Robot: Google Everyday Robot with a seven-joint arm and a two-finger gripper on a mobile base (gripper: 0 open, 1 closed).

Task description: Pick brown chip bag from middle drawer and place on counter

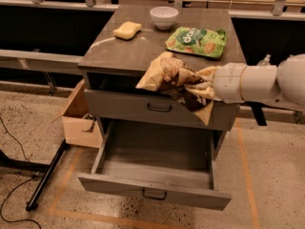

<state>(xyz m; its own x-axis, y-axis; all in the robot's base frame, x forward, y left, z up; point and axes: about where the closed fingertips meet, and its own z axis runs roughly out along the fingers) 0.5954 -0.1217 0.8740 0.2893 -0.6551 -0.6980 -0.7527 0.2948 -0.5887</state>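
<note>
The brown chip bag is crinkled, dark brown with tan ends. It hangs in the air over the front right edge of the counter. My gripper comes in from the right on a white arm and is shut on the bag's right half. Its fingers are mostly covered by the bag. The middle drawer is pulled wide open below, and its grey floor shows bare. The bag's tan right end droops in front of the closed drawer front above it.
On the counter lie a green chip bag at the back right, a white bowl at the back and a yellow sponge at the back left. An open cardboard box stands left of the cabinet. A black stand leg crosses the floor.
</note>
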